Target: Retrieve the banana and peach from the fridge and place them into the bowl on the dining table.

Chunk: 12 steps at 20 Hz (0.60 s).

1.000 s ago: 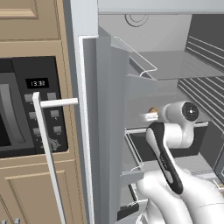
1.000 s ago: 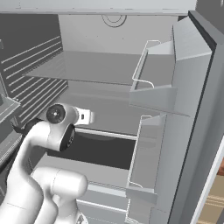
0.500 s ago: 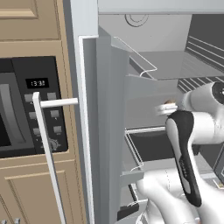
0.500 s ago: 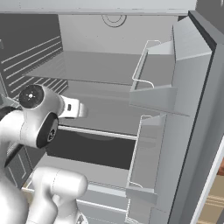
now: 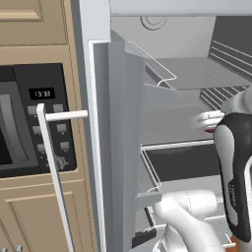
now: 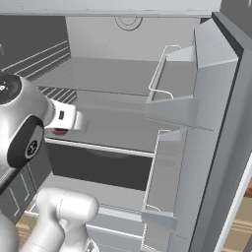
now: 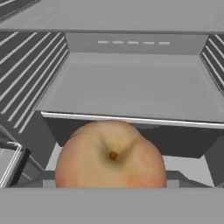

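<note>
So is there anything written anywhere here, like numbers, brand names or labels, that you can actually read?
"13:38": on the lit clock display of the black oven.
Small markings on the oven's buttons: too small to read.
Lettering along the dark part of the robot arm: too blurred to read.

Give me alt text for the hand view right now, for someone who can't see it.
A round orange-pink peach with a small brown stem dimple sits large at the bottom centre, right in front of the camera. Behind it lies the grey inside of the open fridge: a bare shelf with a pale front edge, ribbed side walls and a back wall.
</note>
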### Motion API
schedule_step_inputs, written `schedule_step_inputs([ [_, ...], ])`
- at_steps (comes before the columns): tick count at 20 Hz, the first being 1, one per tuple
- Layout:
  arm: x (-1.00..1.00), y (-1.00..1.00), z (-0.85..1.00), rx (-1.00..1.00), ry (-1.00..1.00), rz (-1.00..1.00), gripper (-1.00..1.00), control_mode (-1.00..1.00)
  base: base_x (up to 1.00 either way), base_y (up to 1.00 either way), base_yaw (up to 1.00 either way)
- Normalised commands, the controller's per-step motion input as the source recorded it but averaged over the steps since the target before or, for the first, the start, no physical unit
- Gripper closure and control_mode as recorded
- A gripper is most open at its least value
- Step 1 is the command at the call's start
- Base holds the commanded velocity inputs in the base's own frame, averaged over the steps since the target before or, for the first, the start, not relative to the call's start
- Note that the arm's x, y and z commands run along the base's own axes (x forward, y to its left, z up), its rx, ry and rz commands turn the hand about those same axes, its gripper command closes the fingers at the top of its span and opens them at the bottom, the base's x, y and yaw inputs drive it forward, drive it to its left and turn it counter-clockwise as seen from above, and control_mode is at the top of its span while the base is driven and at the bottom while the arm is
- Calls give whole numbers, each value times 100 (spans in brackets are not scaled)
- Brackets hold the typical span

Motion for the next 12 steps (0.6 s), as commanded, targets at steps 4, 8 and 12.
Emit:
schedule_step_inputs([
  [4, -56, -1, 0, 0, -5, 0, 100, 100, -22, 0, 0],
  [8, 0, 0, 0, 0, 0, 0, 100, 100, -99, 0, 0],
  [12, 0, 0, 0, 0, 0, 0, 100, 100, -100, 0, 0],
])
